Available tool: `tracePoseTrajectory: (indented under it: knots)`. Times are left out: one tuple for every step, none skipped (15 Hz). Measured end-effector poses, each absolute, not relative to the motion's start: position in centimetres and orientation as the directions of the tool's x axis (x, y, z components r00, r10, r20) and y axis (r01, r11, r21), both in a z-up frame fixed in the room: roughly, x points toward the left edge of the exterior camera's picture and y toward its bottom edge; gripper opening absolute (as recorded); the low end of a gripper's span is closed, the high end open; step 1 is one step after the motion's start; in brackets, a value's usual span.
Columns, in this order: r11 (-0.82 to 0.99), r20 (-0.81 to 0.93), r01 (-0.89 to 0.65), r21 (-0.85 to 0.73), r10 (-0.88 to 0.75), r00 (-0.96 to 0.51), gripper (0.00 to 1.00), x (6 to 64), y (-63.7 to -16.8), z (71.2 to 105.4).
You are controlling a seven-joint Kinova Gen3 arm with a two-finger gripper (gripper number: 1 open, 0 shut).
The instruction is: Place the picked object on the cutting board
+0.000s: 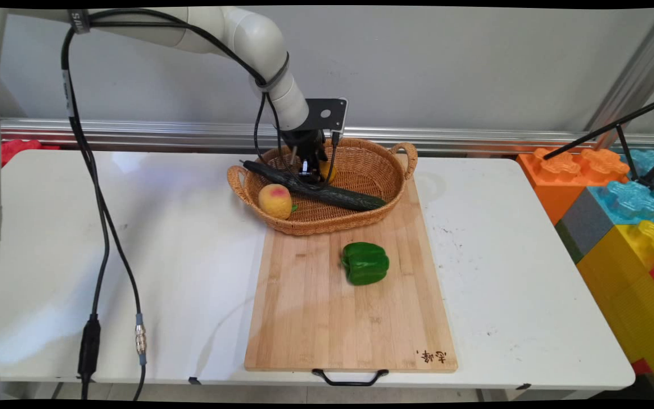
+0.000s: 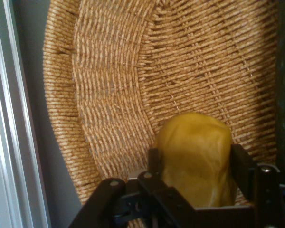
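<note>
My black gripper [image 1: 315,166] reaches down into a woven wicker basket [image 1: 327,228] at the far end of a wooden cutting board [image 1: 327,324]. In the hand view the gripper [image 2: 197,164] is shut on a smooth yellow fruit [image 2: 194,142], one finger pressed against each side, above the basket's woven floor [image 2: 133,71]. From the main view only a sliver of the yellow fruit [image 1: 327,170] shows behind the hand. A long dark green cucumber [image 1: 327,193] lies across the basket just in front of the gripper. A peach [image 1: 275,200] rests by the basket's left rim.
A green bell pepper [image 1: 365,262] sits on the cutting board in front of the basket. Black cables [image 1: 97,227] hang from the arm over the table's left side. Big coloured plastic blocks [image 1: 622,210] stand beyond the table's right edge.
</note>
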State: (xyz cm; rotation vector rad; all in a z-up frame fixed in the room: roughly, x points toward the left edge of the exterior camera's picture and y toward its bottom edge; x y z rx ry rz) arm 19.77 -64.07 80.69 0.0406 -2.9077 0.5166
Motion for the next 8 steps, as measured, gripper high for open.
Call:
tracePoseTrajectory:
  knots:
    - [0.938, 0.193, -0.063, -0.340, 0.004, -0.981, 0.00, 19.7, -64.1, 80.7]
    - [0.936, 0.200, -0.067, -0.344, 0.003, -0.980, 0.00, 19.6, -64.0, 80.9]
    - [0.932, 0.210, -0.074, -0.354, 0.002, -0.978, 0.00, 19.6, -63.9, 81.1]
    - [0.928, 0.220, -0.079, -0.364, 0.003, -0.976, 0.00, 19.4, -63.9, 81.5]
    - [0.925, 0.227, -0.085, -0.371, 0.001, -0.974, 0.00, 19.4, -63.7, 81.8]
    - [0.920, 0.239, -0.097, -0.380, -0.004, -0.971, 0.00, 19.5, -63.4, 82.4]
    - [0.914, 0.254, -0.112, -0.390, -0.010, -0.967, 0.00, 19.6, -62.7, 83.1]
    - [0.909, 0.271, -0.123, -0.398, -0.012, -0.963, 0.00, 19.5, -62.0, 83.9]
